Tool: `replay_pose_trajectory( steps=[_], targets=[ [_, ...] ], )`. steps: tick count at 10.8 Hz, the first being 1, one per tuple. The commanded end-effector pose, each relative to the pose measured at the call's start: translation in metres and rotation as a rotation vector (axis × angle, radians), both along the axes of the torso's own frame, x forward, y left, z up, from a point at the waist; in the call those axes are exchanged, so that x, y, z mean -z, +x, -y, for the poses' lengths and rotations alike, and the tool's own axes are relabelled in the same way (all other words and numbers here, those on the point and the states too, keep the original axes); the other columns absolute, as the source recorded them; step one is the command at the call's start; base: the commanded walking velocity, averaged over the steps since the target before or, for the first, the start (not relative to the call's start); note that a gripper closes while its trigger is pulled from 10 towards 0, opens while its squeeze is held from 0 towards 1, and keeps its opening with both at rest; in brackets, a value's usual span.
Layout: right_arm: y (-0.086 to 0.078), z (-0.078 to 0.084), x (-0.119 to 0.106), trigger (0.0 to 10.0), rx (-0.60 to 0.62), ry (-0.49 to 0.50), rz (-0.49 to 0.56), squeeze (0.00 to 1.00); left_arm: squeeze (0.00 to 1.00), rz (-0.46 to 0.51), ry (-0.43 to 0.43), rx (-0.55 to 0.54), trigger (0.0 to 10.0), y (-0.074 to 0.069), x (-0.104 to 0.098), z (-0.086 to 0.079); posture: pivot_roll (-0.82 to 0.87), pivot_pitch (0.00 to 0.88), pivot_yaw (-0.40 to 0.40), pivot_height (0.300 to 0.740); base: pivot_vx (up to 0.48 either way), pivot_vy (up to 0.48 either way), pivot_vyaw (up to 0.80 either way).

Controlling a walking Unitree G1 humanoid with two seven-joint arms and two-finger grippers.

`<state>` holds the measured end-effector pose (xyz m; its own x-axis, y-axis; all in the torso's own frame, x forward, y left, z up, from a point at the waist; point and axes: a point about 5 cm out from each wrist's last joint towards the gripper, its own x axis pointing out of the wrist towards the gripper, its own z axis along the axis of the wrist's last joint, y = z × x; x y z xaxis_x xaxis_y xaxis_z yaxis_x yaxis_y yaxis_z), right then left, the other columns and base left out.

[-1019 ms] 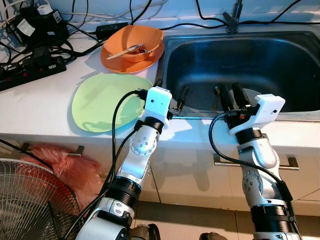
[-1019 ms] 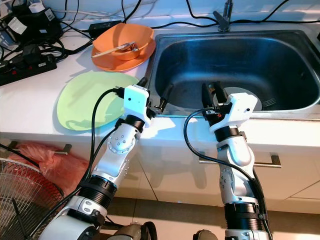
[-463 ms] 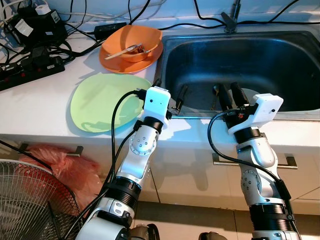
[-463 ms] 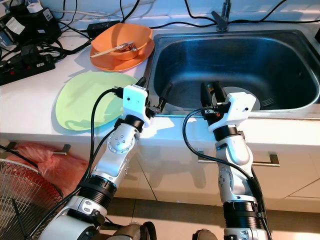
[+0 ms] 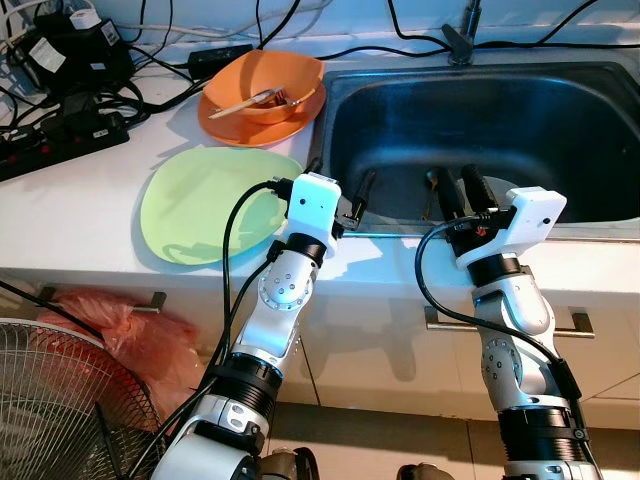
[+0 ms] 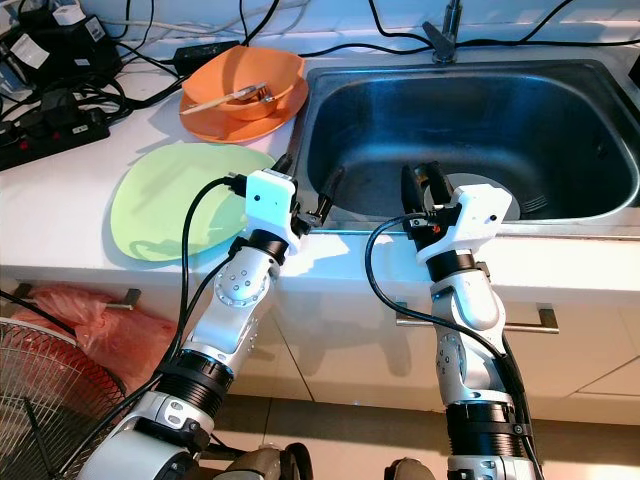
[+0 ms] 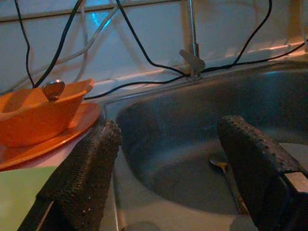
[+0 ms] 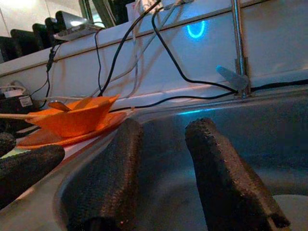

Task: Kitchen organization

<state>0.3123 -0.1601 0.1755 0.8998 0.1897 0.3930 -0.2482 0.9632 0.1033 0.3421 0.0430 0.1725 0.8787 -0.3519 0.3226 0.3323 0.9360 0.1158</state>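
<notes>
The jaws of both grippers, left gripper (image 5: 341, 199) and right gripper (image 5: 461, 193), stand open and empty at the front rim of the steel sink (image 5: 600, 100), and the metal spoon (image 7: 230, 180) on its floor lies lengthwise away, between them, seemingly nearer the right one.

The sink (image 5: 590, 150) takes the right half of the counter (image 5: 70, 215); a spoon (image 7: 228, 175) lies in its basin; the tap (image 5: 462, 35) stands at twelve o'clock behind it; at nine o'clock of the sink a plate (image 5: 205, 205) lies flat on the counter; at eleven o'clock a bowl (image 5: 265, 88) sits on another plate; a power strip (image 5: 65, 135) lies at the far left; a fan (image 5: 60, 400) stands on the floor below at seven o'clock.
</notes>
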Motion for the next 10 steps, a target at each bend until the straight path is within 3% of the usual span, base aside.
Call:
replay_pose_trajectory(
  steps=[1,10],
  targets=[
    [0.0028,-0.0034,0.0027,10.0,-0.01,-0.005,-0.019,0.0,0.0,-0.001,-0.013,-0.014,10.0,0.0021,-0.001,-0.0022,-0.02,0.134,0.101,0.74,0.0,0.0,0.0],
    [0.0042,-0.0055,0.0044,10.0,-0.019,-0.008,-0.022,0.0,0.0,-0.003,-0.008,0.002,10.0,0.0012,0.0008,0.0015,-0.03,0.1,0.101,0.74,0.0,0.0,0.0]
  ],
)
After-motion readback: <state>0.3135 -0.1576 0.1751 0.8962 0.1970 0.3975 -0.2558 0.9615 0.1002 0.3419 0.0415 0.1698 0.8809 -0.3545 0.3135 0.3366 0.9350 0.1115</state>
